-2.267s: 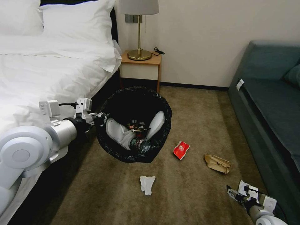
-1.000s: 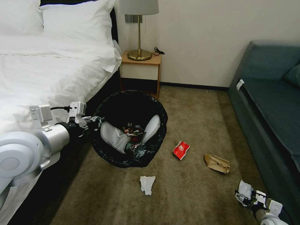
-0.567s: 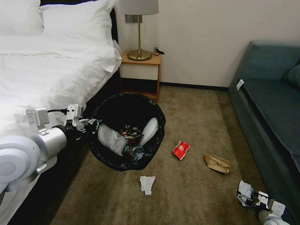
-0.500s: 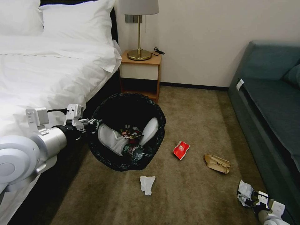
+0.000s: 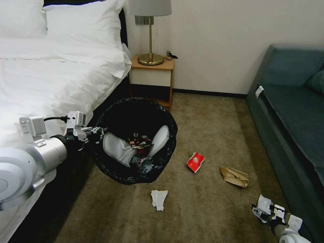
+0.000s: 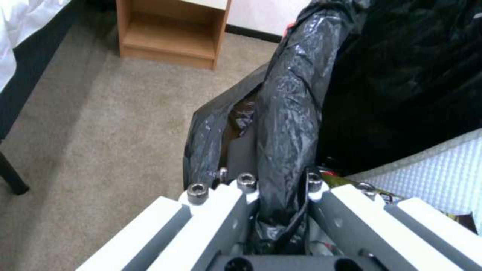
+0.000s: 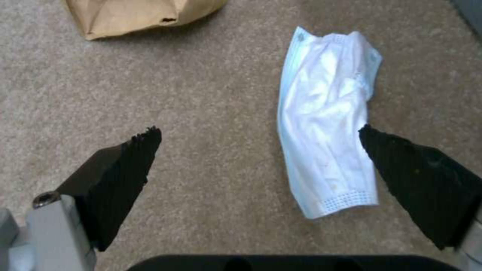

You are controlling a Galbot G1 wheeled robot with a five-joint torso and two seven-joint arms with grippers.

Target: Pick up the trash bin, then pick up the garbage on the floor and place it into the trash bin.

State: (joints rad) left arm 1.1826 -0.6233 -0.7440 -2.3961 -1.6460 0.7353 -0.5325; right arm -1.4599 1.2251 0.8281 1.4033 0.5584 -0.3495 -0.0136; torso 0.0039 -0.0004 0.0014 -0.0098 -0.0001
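The left gripper (image 6: 278,188) is clamped on the trash bin (image 5: 135,140) rim, bin held up with slippers (image 5: 116,152) inside. Left — tissue (image 5: 158,199) at its 6 o'clock, red packet (image 5: 195,162), paper bag (image 5: 235,176) at 4. The right gripper (image 7: 258,162), jaws apart, hovers over a white mask (image 7: 326,139) on the floor (image 5: 209,135).

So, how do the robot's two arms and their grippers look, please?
The left arm is a glossy silver-white tube with a round joint, a black wrist band, small white boxes and a black cable on top. The left gripper has white ribbed finger blocks with steel bolts. The right gripper has black, ridged, wedge-shaped pads on grey mounts.
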